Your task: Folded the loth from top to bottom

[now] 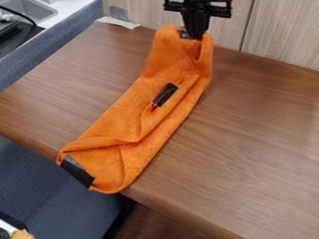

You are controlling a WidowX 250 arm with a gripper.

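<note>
Pinching the raised end of the orange cloth (pixel 134 119), the black hand (pixel 193 35) hangs between 12 and 1 o'clock. From there the cloth runs down the brown bench (pixel 249 140) toward between 7 and 8 o'clock, its lower end lapping the bench's edge, with loose folds along its length. One black strip (pixel 77 172) lies across that lower end; another black piece (pixel 165 94) sits near the cloth's middle.

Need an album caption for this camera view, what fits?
A black gripper holds the far end of an orange cloth on a brown table.
</note>
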